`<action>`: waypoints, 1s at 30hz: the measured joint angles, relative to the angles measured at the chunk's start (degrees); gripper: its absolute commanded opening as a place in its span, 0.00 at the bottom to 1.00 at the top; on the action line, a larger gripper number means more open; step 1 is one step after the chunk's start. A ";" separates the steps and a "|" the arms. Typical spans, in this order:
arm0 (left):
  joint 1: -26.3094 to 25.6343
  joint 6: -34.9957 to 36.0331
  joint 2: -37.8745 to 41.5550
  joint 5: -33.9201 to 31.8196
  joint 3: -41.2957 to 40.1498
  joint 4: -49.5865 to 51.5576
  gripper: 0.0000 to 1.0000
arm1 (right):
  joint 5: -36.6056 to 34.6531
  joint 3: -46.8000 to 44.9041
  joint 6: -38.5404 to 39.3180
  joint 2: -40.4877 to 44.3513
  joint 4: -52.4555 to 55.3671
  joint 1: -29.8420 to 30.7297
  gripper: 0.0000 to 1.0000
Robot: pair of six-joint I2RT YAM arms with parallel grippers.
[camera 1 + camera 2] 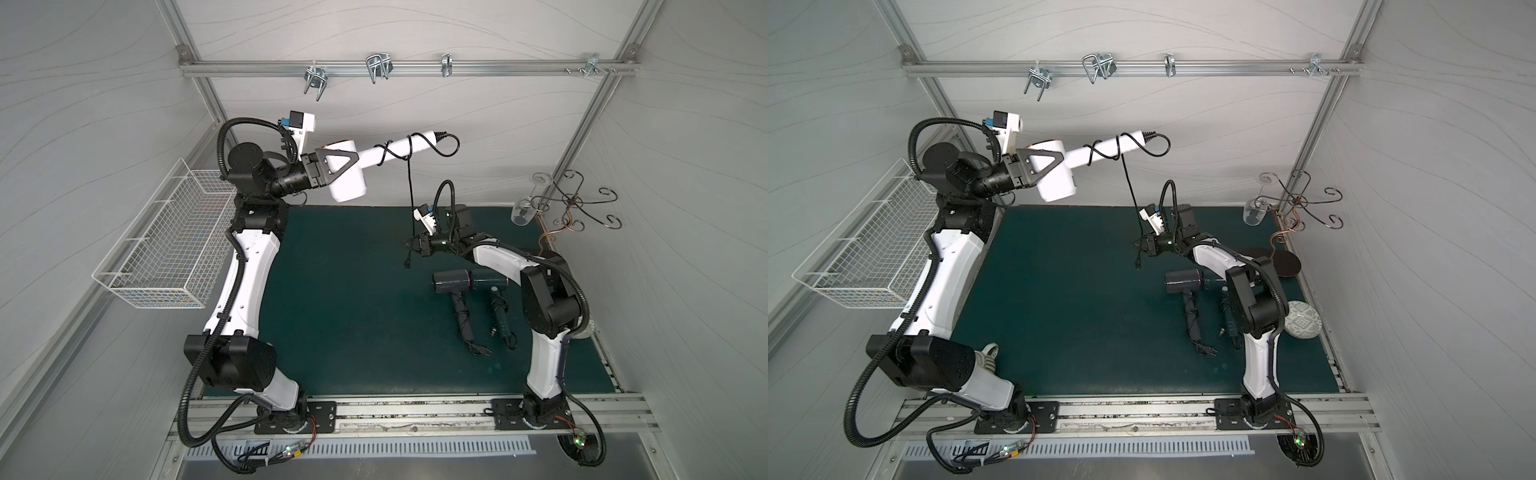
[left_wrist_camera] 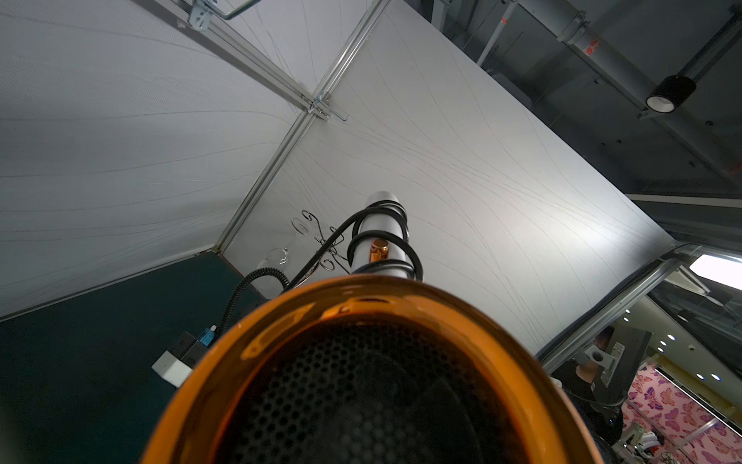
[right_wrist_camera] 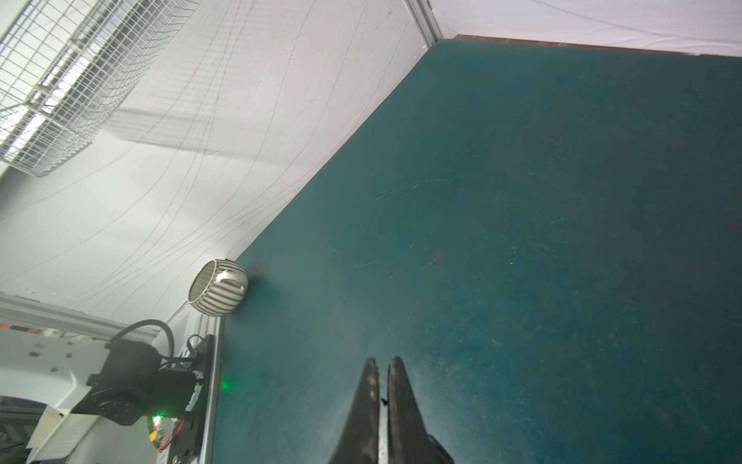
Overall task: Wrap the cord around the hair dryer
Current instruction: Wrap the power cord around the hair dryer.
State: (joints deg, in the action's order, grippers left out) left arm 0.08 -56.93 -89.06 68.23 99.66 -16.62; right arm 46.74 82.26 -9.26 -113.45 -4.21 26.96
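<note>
A white hair dryer [image 1: 349,187] with an orange rear rim [image 2: 281,321] is held up in the air at the back left. My left gripper [image 1: 351,166] is shut on its head, and the handle [image 1: 1100,151] points right. The black cord [image 1: 410,187] coils a few turns around the handle [image 2: 381,225], loops off the handle's end and hangs down. My right gripper [image 1: 411,246] is shut on the cord low down, above the mat. The plug [image 1: 1138,264] dangles just under it. In the right wrist view the gripper [image 3: 383,363] shows almost-touching jaws pinching a dark sliver.
Two dark hair dryers [image 1: 451,280] [image 1: 488,280] with wrapped cords lie on the green mat [image 1: 332,311] by the right arm. A wire basket [image 1: 166,249] hangs on the left wall. A glass stand [image 1: 577,199], a wine glass [image 1: 524,210], a patterned plate [image 1: 1302,319] and a striped cup [image 3: 219,287] stand around the edges.
</note>
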 measured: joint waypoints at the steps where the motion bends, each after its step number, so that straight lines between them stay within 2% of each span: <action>1: 0.31 -0.37 -0.20 -0.31 -0.17 -0.22 0.00 | -0.24 -0.87 0.04 0.61 0.28 0.31 0.00; 8: 3.23 1.86 -0.79 -4.57 -1.70 4.02 0.00 | -5.99 -9.57 2.27 10.84 9.07 5.55 0.00; 13: 4.20 12.31 -0.79 -11.52 -1.81 16.02 0.00 | -14.12 -7.69 6.32 17.55 22.97 13.33 0.00; 17: 4.07 21.90 -0.83 -17.79 -1.81 28.11 0.00 | -21.84 1.75 9.77 17.90 37.40 20.20 0.00; 22: 2.91 33.40 -1.68 -26.23 -1.88 41.20 0.00 | -31.93 20.61 14.78 17.40 56.17 26.67 0.00; 27: 0.74 39.91 -2.16 -30.14 -4.04 47.74 0.00 | -40.57 37.51 20.24 15.98 67.71 29.20 0.00; 30: -1.81 41.99 -1.90 -30.58 -7.56 49.16 0.00 | -45.57 42.18 23.30 15.63 70.77 28.70 0.00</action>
State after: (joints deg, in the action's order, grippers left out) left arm -1.74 -14.94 -90.96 37.65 92.09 32.53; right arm 1.17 124.44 14.04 -97.82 66.57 55.66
